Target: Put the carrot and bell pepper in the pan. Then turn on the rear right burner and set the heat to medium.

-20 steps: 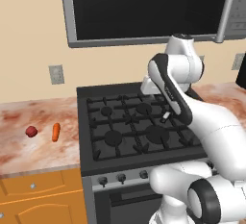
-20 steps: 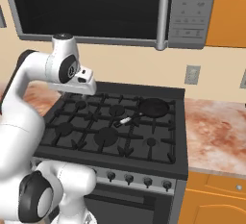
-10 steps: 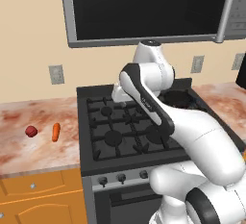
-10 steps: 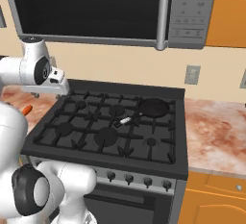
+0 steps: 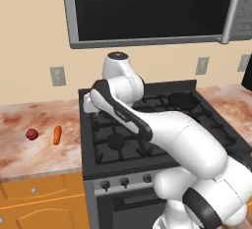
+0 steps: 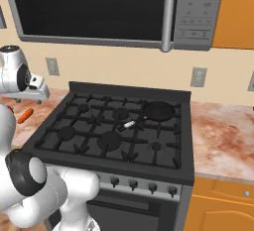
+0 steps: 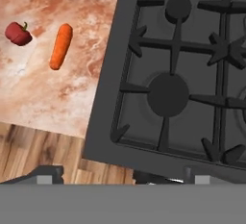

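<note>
Two-finger gripper (image 5: pixel 89 106) stood with jaws apart, holding nothing, above the stove's left edge.

The short orange tapered carrot (image 7: pixel 61 46) and dark red roundish bell pepper (image 7: pixel 18 33) lay side by side on marbled counter (image 7: pixel 43 98) beyond it; the shallow black pan (image 6: pixel 158 110) sat well apart.

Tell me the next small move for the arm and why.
Probably carry the hand further left and down toward the carrot. It lies on the counter left of the stove beside the bell pepper, both untouched, while the pan sits empty on the rear right burner. The gripper is open and holds nothing.
</note>
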